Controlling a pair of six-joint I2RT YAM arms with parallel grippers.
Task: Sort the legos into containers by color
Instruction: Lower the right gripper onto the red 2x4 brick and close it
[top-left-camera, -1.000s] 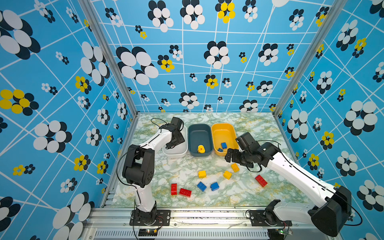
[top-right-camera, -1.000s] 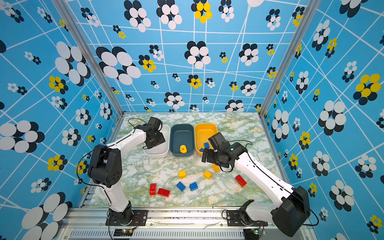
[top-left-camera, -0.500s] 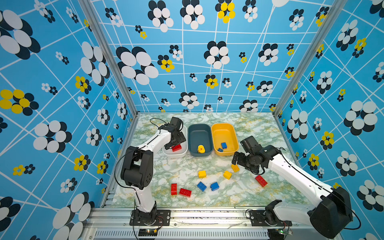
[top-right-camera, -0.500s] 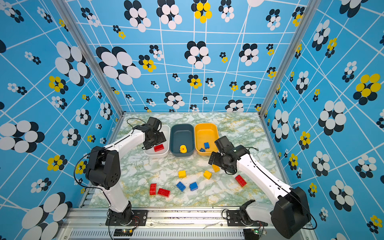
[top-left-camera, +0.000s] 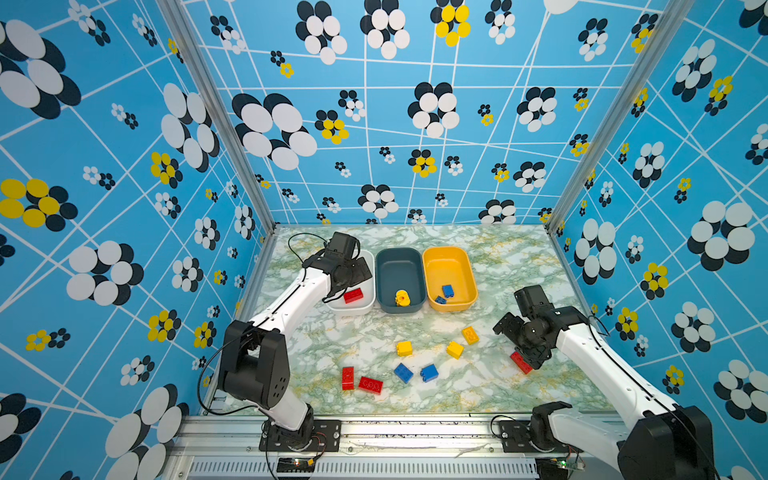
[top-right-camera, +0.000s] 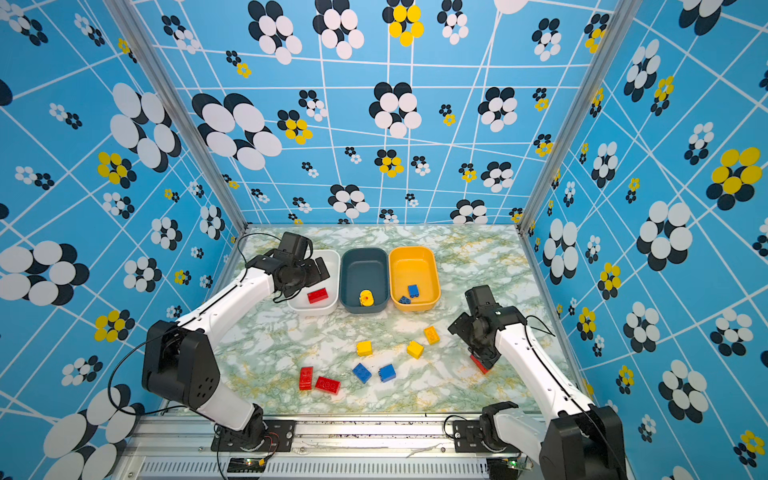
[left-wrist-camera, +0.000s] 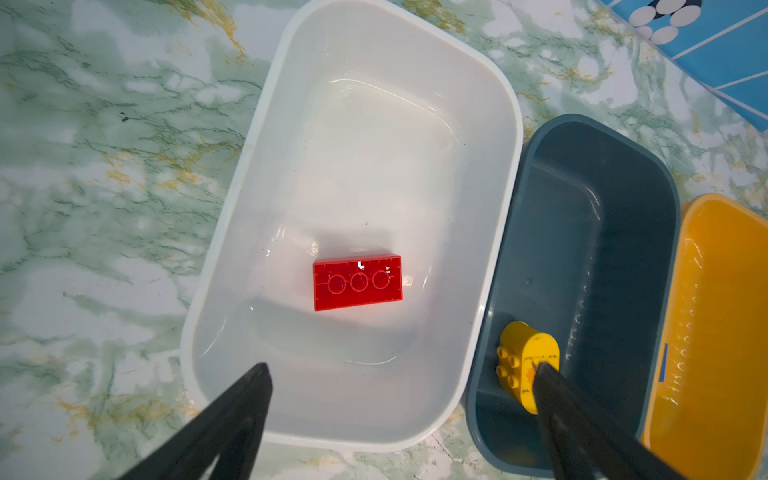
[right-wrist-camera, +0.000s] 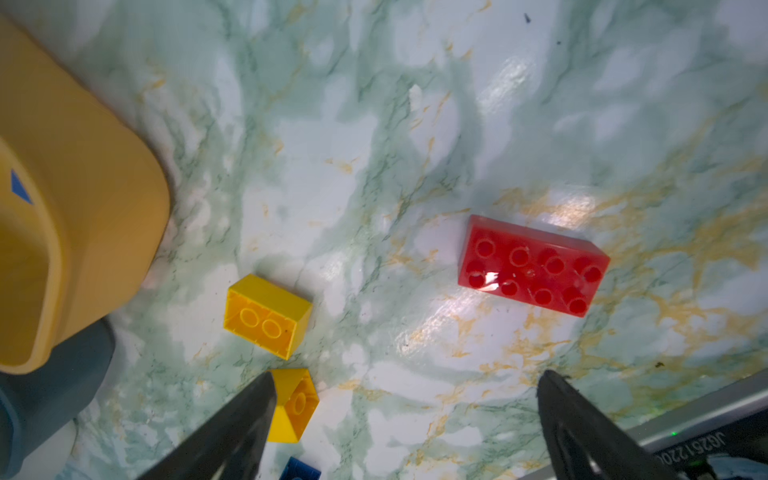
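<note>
Where the table (top-left-camera: 478, 386) runs nearest the arm bases, two front red bricks (top-left-camera: 348, 377) lie side by side, and two loose blue bricks (top-left-camera: 403, 372) sit just to their right. Next row back: three yellow bricks (top-left-camera: 404, 348), each apart from the others; two show hollow undersides in the right wrist view. Level with these on the right, a red eight-stud brick (right-wrist-camera: 532, 266) lies studs up, partly hidden under the arm in both top views. Right gripper (right-wrist-camera: 407, 374): jaws spread wide, nothing between them, and the eight-stud brick lies past the fingertips, clear of both. Farthest back, three tubs stand in a close row: white tub (left-wrist-camera: 232, 232), dark teal tub (left-wrist-camera: 623, 232), yellow-orange tub (left-wrist-camera: 727, 311). Left gripper (left-wrist-camera: 399, 365) hangs over the white tub, jaws wide apart, holding nothing. One binned red brick (left-wrist-camera: 357, 282) lies underside up on the white tub's floor. A rounded yellow piece (left-wrist-camera: 523, 349) lies in the dark teal tub, and two binned blue bricks (top-left-camera: 447, 290) lie in the yellow-orange tub.
</note>
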